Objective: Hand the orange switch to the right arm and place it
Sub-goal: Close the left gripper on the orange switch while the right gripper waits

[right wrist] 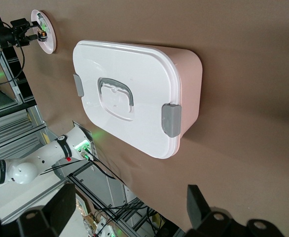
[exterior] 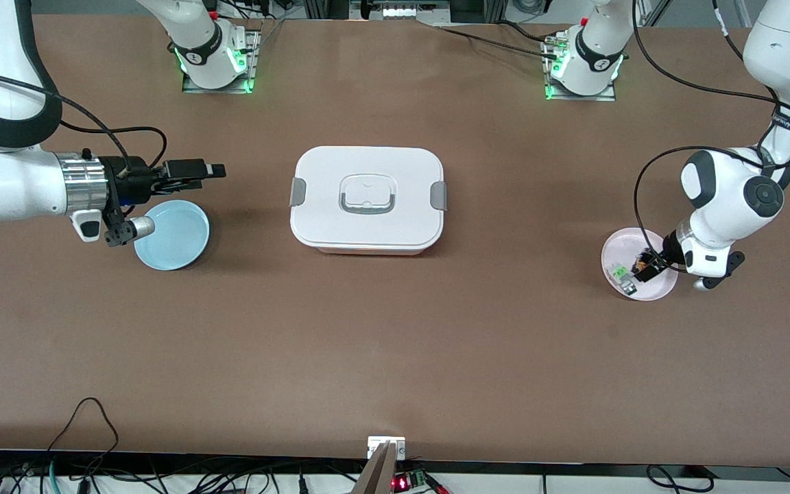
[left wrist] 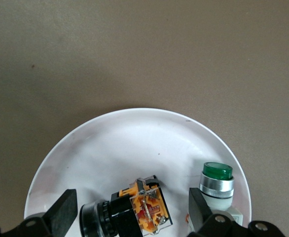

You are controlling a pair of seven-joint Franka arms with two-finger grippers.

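Observation:
The orange switch point(left wrist: 139, 210) point(exterior: 642, 262), a black block with an orange section, lies on its side in a small pale plate point(left wrist: 134, 133) point(exterior: 618, 245) at the left arm's end of the table. My left gripper point(left wrist: 132, 212) point(exterior: 644, 267) is low over this plate and open, one finger on each side of the switch with gaps on both sides. My right gripper point(exterior: 215, 169) point(right wrist: 129, 207) hangs tilted high above the table by a blue plate point(exterior: 172, 235), open with nothing between its fingers. The right arm point(exterior: 18, 182) waits there.
A green-and-grey part point(left wrist: 216, 181) point(exterior: 620, 274) lies in the same pale plate, close to one left finger. A white lidded box point(exterior: 367, 199) point(right wrist: 134, 98) with grey clips stands mid-table. Cables run along the table's edge nearest the front camera.

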